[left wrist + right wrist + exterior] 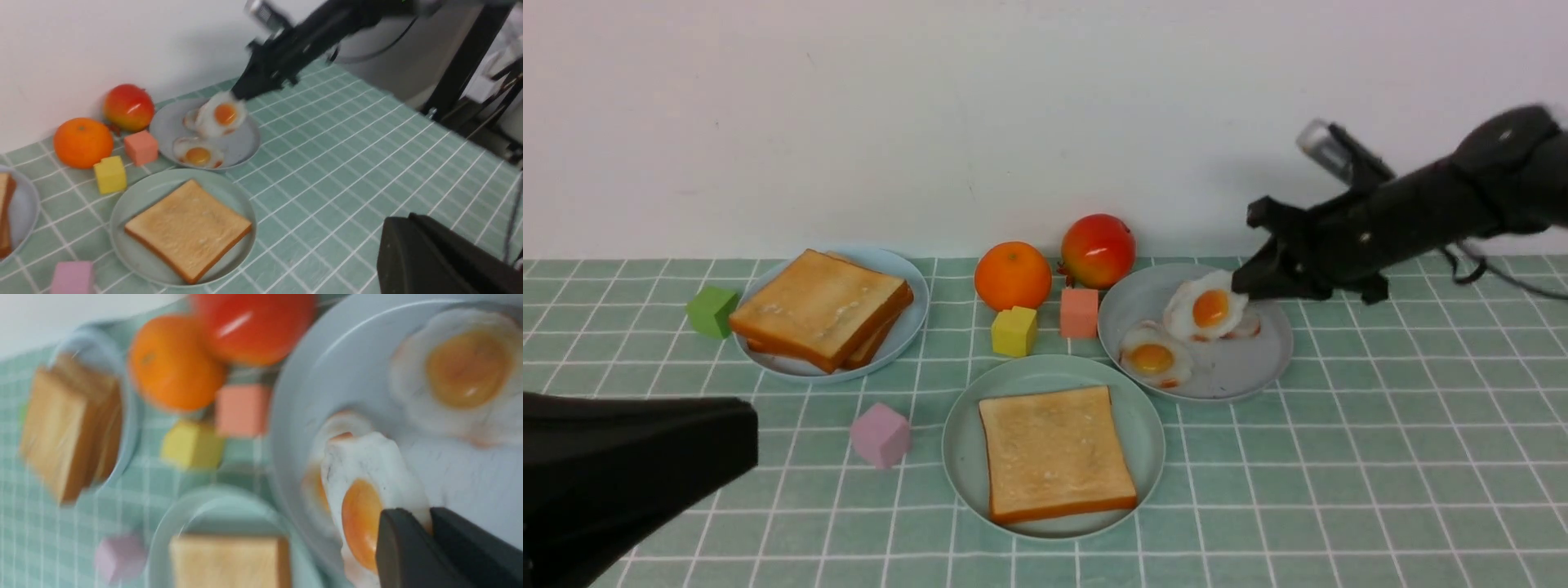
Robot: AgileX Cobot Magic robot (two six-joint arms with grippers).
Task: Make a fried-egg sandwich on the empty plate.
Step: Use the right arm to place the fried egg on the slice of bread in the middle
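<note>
Currently the right gripper (1241,284) clamps a glossy white fried egg (1207,310), tilted above the round grey plate (1262,371). A square golden toast slice (1054,453) lies on the round mint-green plate (960,445). Surface: green-checked tablecloth (1380,457), with a plain white wall (931,122) behind.

Brightness: bright, even room light from overhead; nothing looks dim on the mint-green checked tablecloth (1339,457).
Shadows: a soft grey smudge lies on the plain white wall (1225,175) behind the black right arm (1405,212).
Glare: a white streak shines on the glossy red round fruit (245,326).
Blur: the right wrist view is smeared all over, the wavy-edged white fried egg (367,473) nearest the lens least so. In the left wrist view that arm is streaked.
Focus: the front view is crisp.
</note>
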